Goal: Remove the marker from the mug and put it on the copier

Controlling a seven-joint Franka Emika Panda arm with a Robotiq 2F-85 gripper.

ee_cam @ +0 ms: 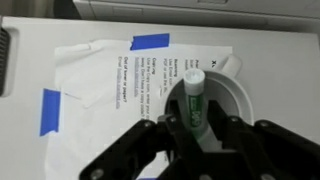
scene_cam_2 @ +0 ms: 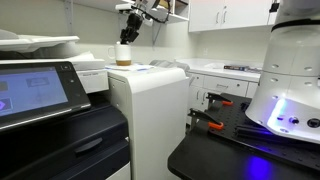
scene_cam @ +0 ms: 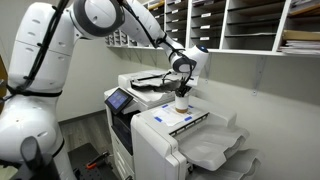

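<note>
Grasp step. The gripper [ee_cam: 195,130] hangs over the mug [ee_cam: 243,100] on the copier [scene_cam: 150,130]. Its jaws flank the marker [ee_cam: 193,92], cap toward 12 o'clock; whether they pinch it cannot be told. Next, probably: close firmly and lift straight up.

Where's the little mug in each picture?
In an exterior view: the mug stands mid-picture on the white copier.
In an exterior view: the mug is small, upper left of centre, far back.
Wrist view: the mug fills the lower right, marker inside.
Shared landmark: the robot's jaws right at the mug.
</note>
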